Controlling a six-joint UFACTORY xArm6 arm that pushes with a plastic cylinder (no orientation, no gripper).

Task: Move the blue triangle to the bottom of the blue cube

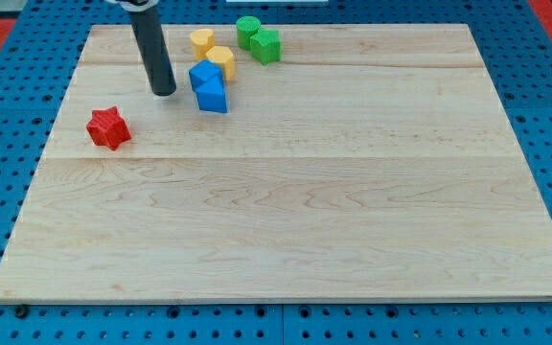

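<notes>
Blue pegboard studded with dark holes surrounds the bench (286, 230), a pale wooden board of long glued planks that fills most of the view and carries every block toward its far left. Largest after the board is the dark rod, coming down from the far edge and ending at my tip (164, 93), which rests on the wood just left of the blue pair, apart from them by a narrow strip of bare wood. No jaws exist on this arm, only the plain rod, so nothing is held.

Next comes the blue cube (202, 75), and pressed against its near right side lies the blue triangle (213, 99), the two touching so closely that their shared edge is hard to trace. A yellow block (220, 60), several-sided, touches the cube's far right corner, and a yellow heart (201, 40) sits just beyond it, farther from the viewer. To the right of these stand a green block (266, 45) with angled faces and a green cylinder (247, 28) touching it on the far side.

Well apart, near the left edge, sits a red star (108, 127) by itself.
</notes>
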